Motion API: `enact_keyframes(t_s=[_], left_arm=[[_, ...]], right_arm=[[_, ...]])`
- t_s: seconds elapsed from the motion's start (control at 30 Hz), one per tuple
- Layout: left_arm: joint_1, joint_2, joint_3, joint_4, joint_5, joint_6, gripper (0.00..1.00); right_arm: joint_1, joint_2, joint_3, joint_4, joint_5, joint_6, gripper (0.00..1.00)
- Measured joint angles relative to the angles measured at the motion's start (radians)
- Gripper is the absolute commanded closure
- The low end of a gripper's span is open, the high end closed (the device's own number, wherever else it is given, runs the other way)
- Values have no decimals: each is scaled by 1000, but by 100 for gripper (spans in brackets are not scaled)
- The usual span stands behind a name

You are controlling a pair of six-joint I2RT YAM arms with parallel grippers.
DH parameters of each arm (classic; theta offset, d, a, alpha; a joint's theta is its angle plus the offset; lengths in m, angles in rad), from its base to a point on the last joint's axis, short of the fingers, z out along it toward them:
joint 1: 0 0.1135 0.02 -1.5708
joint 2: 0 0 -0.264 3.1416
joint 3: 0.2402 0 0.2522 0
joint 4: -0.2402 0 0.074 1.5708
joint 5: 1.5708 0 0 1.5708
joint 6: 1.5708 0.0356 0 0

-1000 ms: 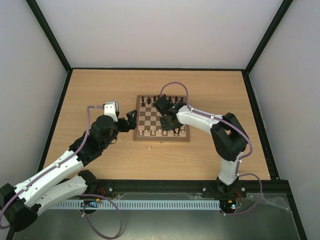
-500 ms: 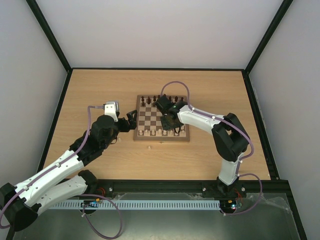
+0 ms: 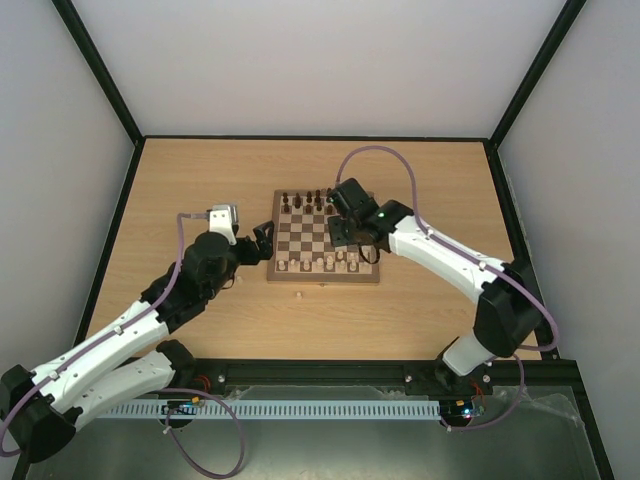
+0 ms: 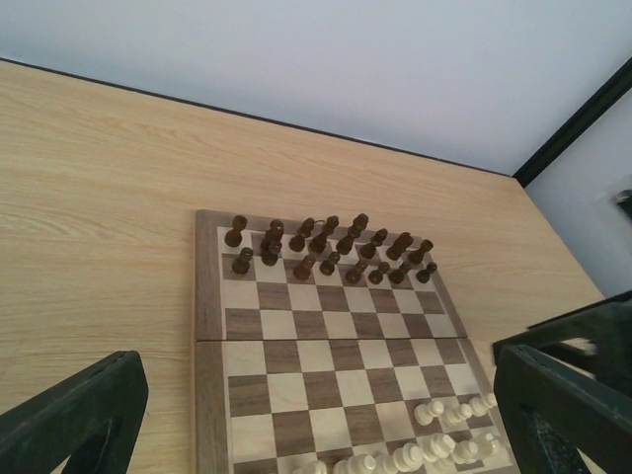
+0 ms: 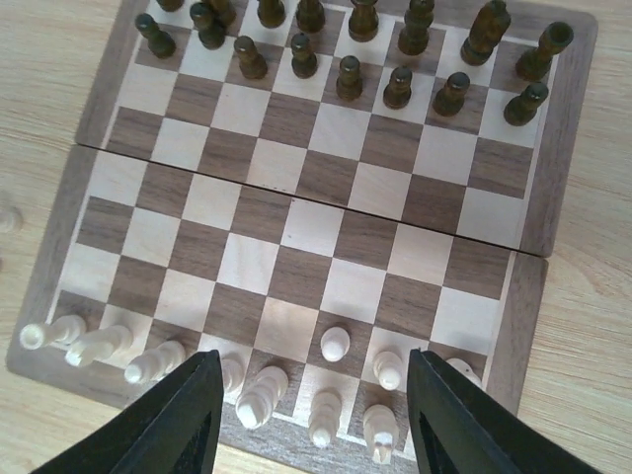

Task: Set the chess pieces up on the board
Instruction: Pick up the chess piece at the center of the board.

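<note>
The board lies mid-table, with dark pieces along its far rows and pale chess pieces along its near rows. My right gripper hovers over the board's right half, open and holding nothing. In the right wrist view its fingers straddle several standing cream pieces, among them a pawn. My left gripper waits open at the board's left edge. Its wrist view shows the board and cream pieces between its wide fingers. Some cream pieces lie off the board on the table.
The wooden table is ringed by a black frame and white walls. A loose cream piece shows at the left edge of the right wrist view. The arm bases and a cable tray sit along the near edge.
My right gripper has opened and pulled up and back from the board's near rows, leaving a pale piece standing. Its elbow swung right. The left arm has not moved.
</note>
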Motion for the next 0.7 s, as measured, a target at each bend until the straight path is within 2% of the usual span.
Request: enact_keyframes(t_s=[0.3, 0.7], left_arm=[[4, 53, -14, 5, -79, -3, 1], [5, 77, 67, -159, -150, -122, 1]], right_arm=[[-1, -92, -74, 46, -108, -2, 40], [-1, -151, -138, 104, -217, -3, 39]])
